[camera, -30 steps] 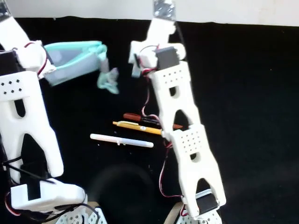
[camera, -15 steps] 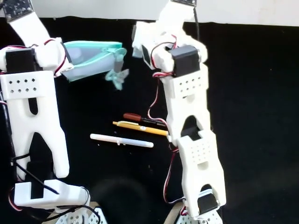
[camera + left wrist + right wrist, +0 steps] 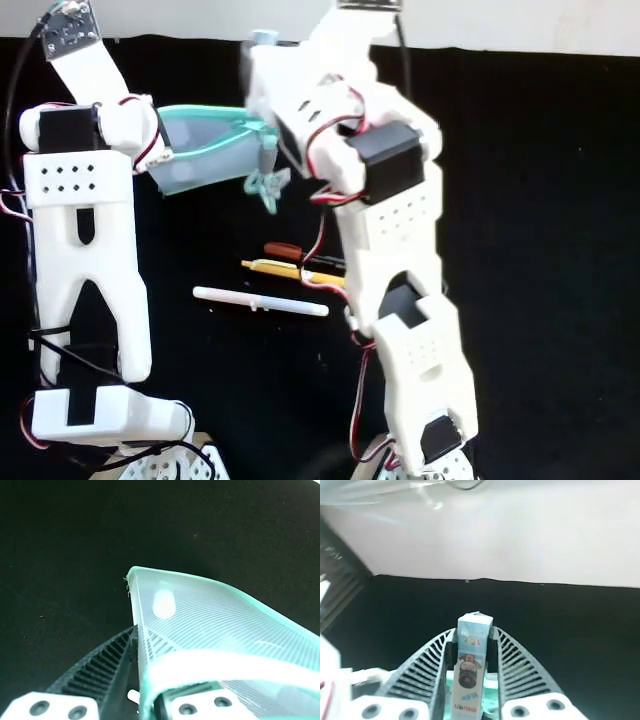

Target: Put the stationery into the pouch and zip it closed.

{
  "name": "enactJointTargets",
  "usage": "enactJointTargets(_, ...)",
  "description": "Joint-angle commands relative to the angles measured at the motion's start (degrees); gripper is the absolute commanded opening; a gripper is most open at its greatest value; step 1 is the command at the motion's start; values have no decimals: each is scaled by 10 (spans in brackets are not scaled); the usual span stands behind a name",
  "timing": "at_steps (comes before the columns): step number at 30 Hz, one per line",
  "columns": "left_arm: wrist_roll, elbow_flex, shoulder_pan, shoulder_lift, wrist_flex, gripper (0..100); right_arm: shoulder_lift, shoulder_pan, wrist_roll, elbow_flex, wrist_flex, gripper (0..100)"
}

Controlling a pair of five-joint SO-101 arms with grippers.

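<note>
White plastic pen, yellow pen and brown pen lie well below both grippers. They look thin, stiff and prone to roll, so pinch mid-barrel. Left gripper is clamped on the edge of the teal mesh pouch, which looks soft, light and floppy. Right gripper pinches a small blue-white boxed eraser, likely rigid and light. Since the earlier frame the right arm has risen and the pouch has swung toward it.

A brown pen, yellow pen and white plastic pen lie back to front on the black bench; behind them, raised, hangs the teal translucent pouch.
</note>
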Motion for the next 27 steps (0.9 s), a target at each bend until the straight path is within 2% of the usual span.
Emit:
enactJointTargets(1, 7, -4, 7, -6, -16, 7, -33, -34, 22, -68, -20, 7)
enactJointTargets(10, 8, -9, 7, 65, -27, 7, -29, -54, 25, -68, -36, 7)
enactJointTargets(18, 8, -34, 7, 71, -25, 7, -24, -57, 25, -68, -73, 7)
enactJointTargets(27, 6, -34, 7, 71, -24, 7, 53, -58, 26, -69, -109, 7)
